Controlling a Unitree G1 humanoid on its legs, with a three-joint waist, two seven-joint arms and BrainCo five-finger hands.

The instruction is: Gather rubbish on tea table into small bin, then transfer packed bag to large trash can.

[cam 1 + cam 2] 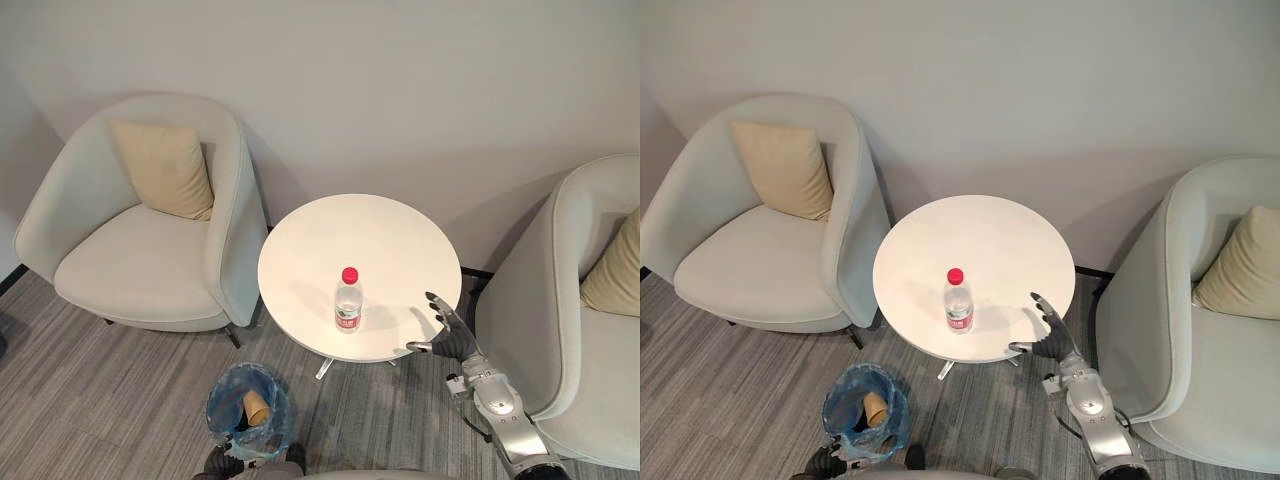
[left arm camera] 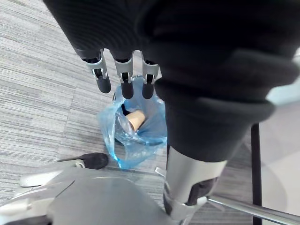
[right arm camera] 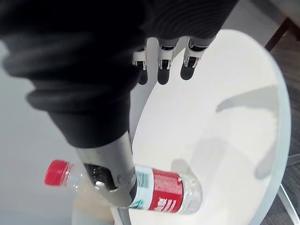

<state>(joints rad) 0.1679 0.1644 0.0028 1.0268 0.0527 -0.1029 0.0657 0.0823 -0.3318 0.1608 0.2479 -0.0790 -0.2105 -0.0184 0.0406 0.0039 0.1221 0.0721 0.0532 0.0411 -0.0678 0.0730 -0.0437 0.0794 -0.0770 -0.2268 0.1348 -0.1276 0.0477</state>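
- Small bin [image 1: 219,403] stands on the carpet [image 1: 95,405] closest to the robot, lined with a blue bag [image 2: 143,140] whose mouth is wide open.
- A paper cup [image 1: 257,407] lies tilted inside the bag.
- The left hand [image 2: 124,75] hangs on the robot's side of the bin with its fingers straight and loose. Their dark tips are short of the bag, well higher than its rim, and hold nothing.
- The bin sits in front of the near left edge of the tea table [image 1: 375,230], apart from the table's foot, with bare carpet running off to its left.
- The right hand [image 1: 452,338] is at the table's near right rim. Its fingers are spread and extended and its thumb is out to the side, with nothing in its grasp.
- A clear bottle [image 1: 348,303] with a red cap stands upright on the round white top, toward the near edge but inside the rim. It is to the left of the right hand and apart from it.
- The left armchair [image 1: 140,275] has its arm just beside the table's left edge, leaving a narrow gap there.
- The right armchair [image 1: 545,330] stands near the table's right edge, and the right arm reaches up through the space between them.
- Each chair holds a tan cushion, one on the left [image 1: 165,168] and one on the right [image 1: 612,270].
- The wall [image 1: 400,90] runs close behind the table and both chairs.
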